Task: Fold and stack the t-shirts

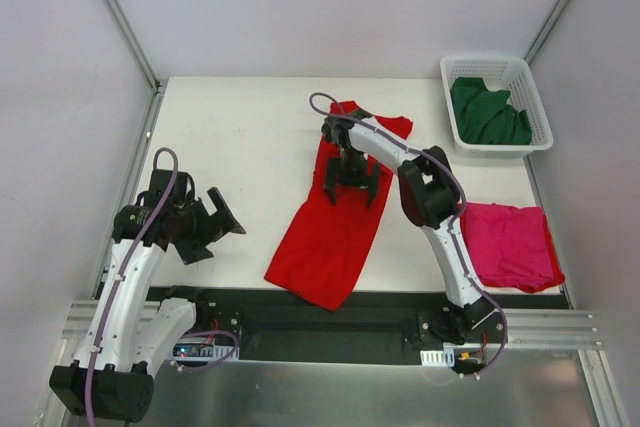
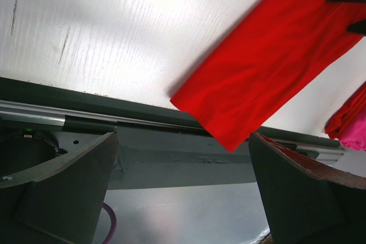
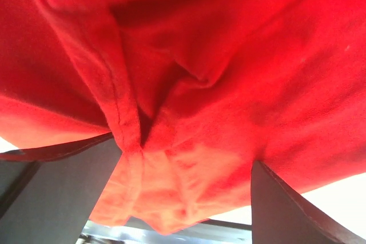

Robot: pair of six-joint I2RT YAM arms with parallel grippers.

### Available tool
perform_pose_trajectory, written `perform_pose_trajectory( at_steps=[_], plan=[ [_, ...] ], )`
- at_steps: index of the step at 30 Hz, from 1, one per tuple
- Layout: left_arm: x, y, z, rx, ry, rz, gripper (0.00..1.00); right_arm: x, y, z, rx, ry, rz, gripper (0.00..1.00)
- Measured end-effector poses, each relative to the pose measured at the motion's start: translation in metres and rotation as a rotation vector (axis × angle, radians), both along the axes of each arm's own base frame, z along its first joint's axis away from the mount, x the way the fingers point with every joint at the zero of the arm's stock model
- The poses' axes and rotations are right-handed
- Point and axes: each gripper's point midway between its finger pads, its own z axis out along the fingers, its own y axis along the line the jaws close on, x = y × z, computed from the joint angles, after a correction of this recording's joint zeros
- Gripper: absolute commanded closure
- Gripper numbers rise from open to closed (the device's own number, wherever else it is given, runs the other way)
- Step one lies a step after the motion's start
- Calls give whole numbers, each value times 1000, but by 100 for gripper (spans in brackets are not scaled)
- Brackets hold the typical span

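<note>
The bright red t-shirt (image 1: 335,222) lies as a long, narrow strip across the middle of the table, running from far right to near left. My right gripper (image 1: 352,179) is down on its upper half with jaws spread wide. In the right wrist view (image 3: 183,164), bunched red cloth (image 3: 189,72) fills the gap between the fingers. My left gripper (image 1: 205,222) is open and empty at the left, apart from the shirt. Its wrist view (image 2: 183,158) shows the red shirt's near corner (image 2: 274,67). The magenta-pink shirt (image 1: 510,245) lies folded at the right. The dark green shirt (image 1: 488,112) sits crumpled in the basket.
The white lattice basket (image 1: 447,97) stands at the far right corner. The table's near edge meets a black rail (image 1: 300,307) by the arm bases. White walls enclose the table on three sides. The pink shirt's edge shows in the left wrist view (image 2: 354,130).
</note>
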Motion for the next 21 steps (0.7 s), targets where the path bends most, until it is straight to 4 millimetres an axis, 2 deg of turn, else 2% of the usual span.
perform_pose_trajectory(
  at_steps=[5,11,17,21],
  plan=[
    [0,0,-1,1,11,0,1,8,-10,1,-36,12,119,4],
    [0,0,-1,-1,11,-1,1,18,-38,2,-70,25,201,4],
    [0,-1,-1,-3,11,-2,1,47,-64,6,-97,17,226,4],
    [0,-1,-1,-4,11,-2,1,67,-61,5,-64,-18,220,4]
  ],
)
